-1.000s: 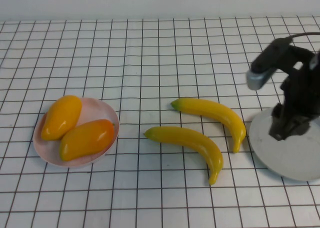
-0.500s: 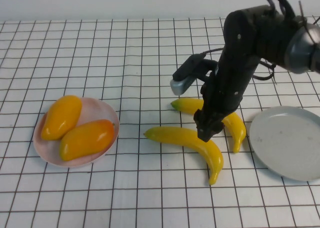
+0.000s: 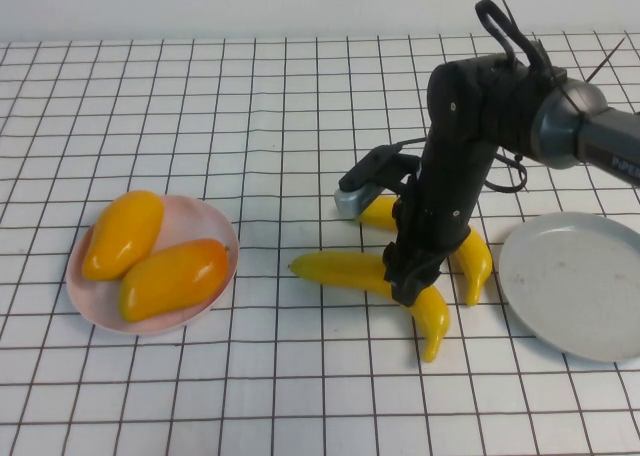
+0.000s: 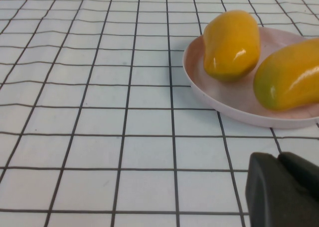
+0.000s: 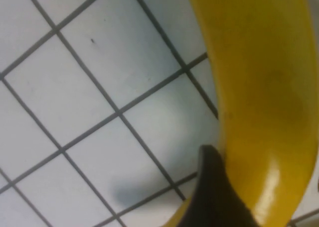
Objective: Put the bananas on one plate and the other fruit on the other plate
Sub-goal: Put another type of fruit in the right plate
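Note:
Two yellow bananas lie on the checked cloth. The near banana lies under my right gripper, which is down on its middle; it takes up the right part of the right wrist view. The far banana is partly hidden behind the right arm. The grey-blue plate stands to their right with nothing on it. Two orange-yellow fruits lie on the pink plate at the left, and show in the left wrist view. My left gripper is shut and empty, low beside the pink plate.
The black-lined white cloth covers the whole table. The right arm leans in from the right, over the space between the bananas and the grey-blue plate.
My right arm swung from over the grey-blue plate leftward to the bananas, then lowered onto the near banana. The fruits and plates have not moved.

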